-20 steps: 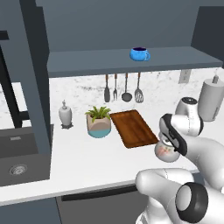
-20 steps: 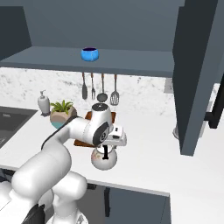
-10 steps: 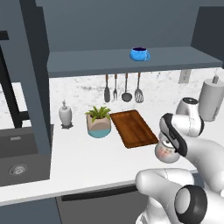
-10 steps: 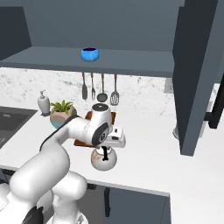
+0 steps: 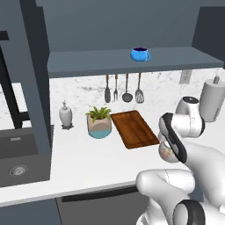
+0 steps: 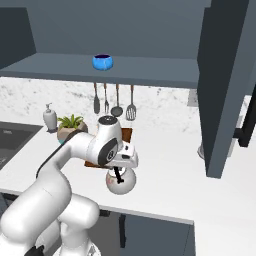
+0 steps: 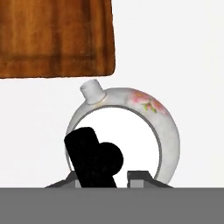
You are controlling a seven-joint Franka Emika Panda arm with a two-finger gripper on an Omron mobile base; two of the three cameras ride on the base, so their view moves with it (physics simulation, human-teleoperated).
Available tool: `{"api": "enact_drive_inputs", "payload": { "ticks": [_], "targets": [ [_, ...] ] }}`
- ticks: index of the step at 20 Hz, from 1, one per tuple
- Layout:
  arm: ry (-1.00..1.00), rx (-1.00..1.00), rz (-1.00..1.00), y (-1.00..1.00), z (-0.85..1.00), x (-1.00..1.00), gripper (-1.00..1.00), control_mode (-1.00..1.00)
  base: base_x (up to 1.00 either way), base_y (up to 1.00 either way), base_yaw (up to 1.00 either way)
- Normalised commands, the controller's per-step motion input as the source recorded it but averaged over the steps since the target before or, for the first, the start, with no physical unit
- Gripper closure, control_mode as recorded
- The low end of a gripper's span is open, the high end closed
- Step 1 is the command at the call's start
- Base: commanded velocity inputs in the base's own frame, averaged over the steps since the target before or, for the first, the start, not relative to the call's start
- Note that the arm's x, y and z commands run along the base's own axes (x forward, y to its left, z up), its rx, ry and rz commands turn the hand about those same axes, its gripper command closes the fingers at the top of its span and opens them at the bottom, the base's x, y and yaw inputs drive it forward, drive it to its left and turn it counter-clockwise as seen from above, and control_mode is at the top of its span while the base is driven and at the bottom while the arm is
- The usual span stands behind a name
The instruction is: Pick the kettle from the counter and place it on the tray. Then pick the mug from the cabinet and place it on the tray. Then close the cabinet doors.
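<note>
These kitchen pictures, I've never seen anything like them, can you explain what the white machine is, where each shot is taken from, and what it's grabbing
The white machine is a robot arm ending in a two-finger pincer. Two pictures come from cameras behind it, one to its left, one to its right. The third looks down from its hand. On the white counter lie a brown wooden tray, a potted plant, a white dispenser and a small floral kettle. A blue mug sits on the open cabinet's shelf. The pincer sits over the kettle's black handle, closing on it; the kettle stands on the counter beside the tray.
</note>
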Motion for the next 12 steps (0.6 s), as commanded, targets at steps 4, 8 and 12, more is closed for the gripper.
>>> {"api": "enact_drive_inputs", "payload": {
  "ticks": [4, 8, 12],
  "targets": [
    [-0.01, 0.02, 0.0, 0.19, 0.37, -0.41, 1.0, -1.0, 0.0, 0.0, 0.0],
    [-0.01, 0.11, 0.04, 0.28, 0.32, -0.35, 1.0, -1.0, 0.0, 0.0, 0.0],
    [-0.12, 0.04, 0.03, 0.4, 0.29, 0.0, 1.0, -1.0, 0.0, 0.0, 0.0]
  ]
}}
